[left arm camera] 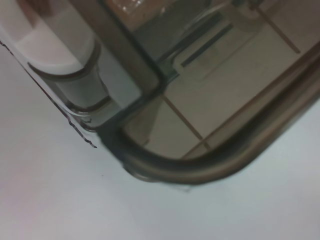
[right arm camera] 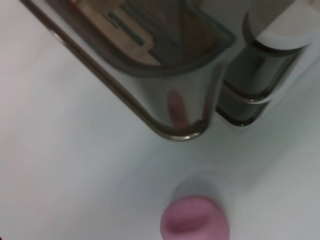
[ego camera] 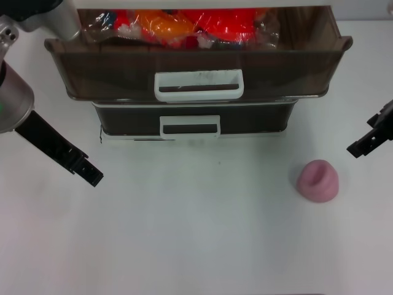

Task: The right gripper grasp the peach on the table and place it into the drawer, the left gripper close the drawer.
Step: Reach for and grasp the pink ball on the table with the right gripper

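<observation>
The peach (ego camera: 318, 180) sits on the table (ego camera: 196, 246), dimple up, well in front of the drawer unit and toward its right end. Nothing touches it. In the right wrist view the peach (right arm camera: 195, 222) lies near the rounded front corner of the drawer (right arm camera: 175, 120), apart from it.

The drawer (ego camera: 196, 64) is pulled well out past the lower drawer (ego camera: 193, 120) beneath it. Its white handle (ego camera: 199, 85) faces forward. Red and orange packets (ego camera: 184, 27) fill the back of it.

The right gripper (ego camera: 362, 145) hangs above the table at the right edge, behind and to the right of the peach, clear of it. It holds nothing; whether its fingers are parted cannot be told.

The left gripper (ego camera: 92, 177) hovers over the table at the left, in front of and to the left of the drawer unit, apart from it. It holds nothing; whether its fingers are parted cannot be told. The left wrist view shows the front corner of the drawer (left arm camera: 190, 165) and the table (left arm camera: 75, 200).
</observation>
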Action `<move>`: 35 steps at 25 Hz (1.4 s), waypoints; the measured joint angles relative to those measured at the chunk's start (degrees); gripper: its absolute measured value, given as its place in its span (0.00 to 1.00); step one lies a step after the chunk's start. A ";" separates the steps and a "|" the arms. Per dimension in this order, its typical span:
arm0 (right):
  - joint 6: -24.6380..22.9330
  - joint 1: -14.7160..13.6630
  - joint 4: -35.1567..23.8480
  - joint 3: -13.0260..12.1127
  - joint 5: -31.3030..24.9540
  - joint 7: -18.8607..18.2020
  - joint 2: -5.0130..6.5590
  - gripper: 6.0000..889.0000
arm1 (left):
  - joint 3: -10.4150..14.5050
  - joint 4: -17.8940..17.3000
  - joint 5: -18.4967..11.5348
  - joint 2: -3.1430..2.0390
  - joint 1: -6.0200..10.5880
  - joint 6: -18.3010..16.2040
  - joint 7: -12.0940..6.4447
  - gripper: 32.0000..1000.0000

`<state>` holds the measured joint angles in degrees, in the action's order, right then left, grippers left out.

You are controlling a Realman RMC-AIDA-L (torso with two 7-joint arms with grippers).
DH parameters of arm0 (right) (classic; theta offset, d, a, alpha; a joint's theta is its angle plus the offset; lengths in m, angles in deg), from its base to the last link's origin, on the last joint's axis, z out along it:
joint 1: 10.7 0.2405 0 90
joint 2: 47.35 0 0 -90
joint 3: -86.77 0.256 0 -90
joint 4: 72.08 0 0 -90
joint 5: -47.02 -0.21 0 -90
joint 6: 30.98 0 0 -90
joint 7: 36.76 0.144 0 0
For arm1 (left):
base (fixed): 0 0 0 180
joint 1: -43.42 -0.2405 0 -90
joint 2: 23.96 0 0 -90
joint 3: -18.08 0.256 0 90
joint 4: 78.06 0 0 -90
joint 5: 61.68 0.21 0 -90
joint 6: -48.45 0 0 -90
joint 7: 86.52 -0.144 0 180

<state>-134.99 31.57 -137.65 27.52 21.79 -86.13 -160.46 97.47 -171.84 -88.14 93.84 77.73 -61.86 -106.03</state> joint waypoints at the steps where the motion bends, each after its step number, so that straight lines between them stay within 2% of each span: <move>1: 0.12 -0.11 0.00 0.03 0.00 0.63 0.00 0.95 | -0.08 0.00 0.00 -0.02 0.04 0.00 0.00 0.80; 4: 0.83 -0.75 -0.01 0.29 0.00 3.01 -0.20 0.95 | -0.15 0.00 0.00 -0.07 0.11 0.00 0.00 0.80; 9: 1.89 -2.55 -0.23 0.47 0.00 5.50 -2.11 0.95 | -0.08 0.07 0.00 0.01 0.32 0.06 0.00 0.80; 16: 1.97 -3.44 -2.16 0.80 0.00 5.99 -2.15 0.95 | -0.15 -0.04 0.00 -0.05 0.25 -0.01 0.00 0.80; 22: 2.72 -3.68 -2.16 0.80 -0.03 5.76 -2.18 0.95 | -0.12 -0.09 0.00 -0.08 0.16 -0.08 0.00 0.79; 28: 7.43 -6.01 -0.44 0.76 -0.62 4.34 -2.36 0.94 | -0.11 -0.09 0.00 -0.11 0.21 -0.09 0.00 0.79; 31: 10.37 -6.76 2.13 0.81 -1.72 3.27 -2.62 0.93 | -0.12 -0.09 0.00 -0.11 0.11 -0.08 0.00 0.79; 35: 13.90 -6.85 8.30 0.84 -5.03 1.12 -2.39 0.92 | -0.09 -0.08 0.01 -0.11 0.00 0.00 0.01 0.79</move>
<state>-121.09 24.71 -129.35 28.36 16.76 -85.01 -162.86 97.38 -171.92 -88.13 93.73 77.73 -61.86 -106.02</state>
